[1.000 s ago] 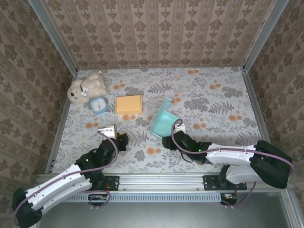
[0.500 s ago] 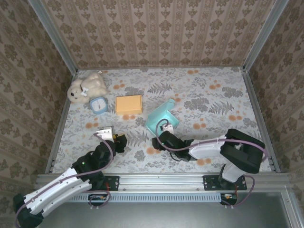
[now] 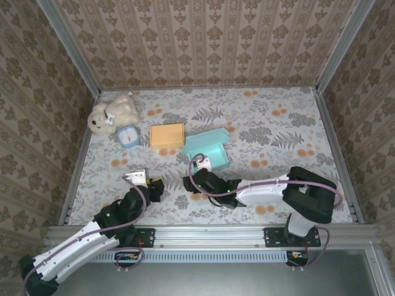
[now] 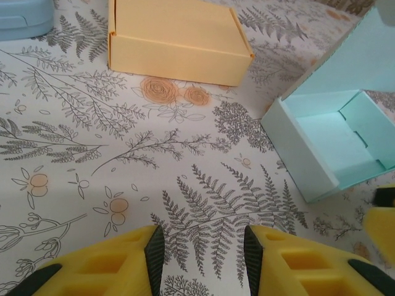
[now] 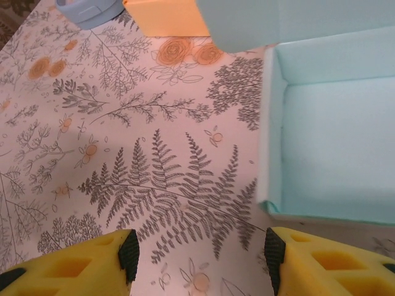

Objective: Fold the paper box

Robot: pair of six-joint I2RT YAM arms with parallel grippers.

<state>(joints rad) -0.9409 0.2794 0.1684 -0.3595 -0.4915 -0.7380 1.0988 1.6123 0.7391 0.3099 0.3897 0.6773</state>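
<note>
"Teal box (image 3: 207,150) has turned round, hasn't it? A second ago it lay turned at a slant."

"It has. It still lies flat on the counter (image 3: 278,123), open side up, with the lid thrown back toward the orange carton (image 3: 167,135). The right tool (image 3: 191,184) has swung left and come in low beside it."

"Does that help the folding?"

"I'd say so. The tray is settled and the lid is free to be brought over. Nothing is closed yet, though."

"Is the right tool holding it?"

"No. Its fingers stand well apart with only bare counter between them. The box sits just ahead of it and off to its right, the near corner close by one finger. Whether they touch, I cannot tell."

"And the left tool (image 3: 152,185)?"

"Partly open, empty, pulled back a little. The box lies ahead of it and to its right, apart from it."
</note>
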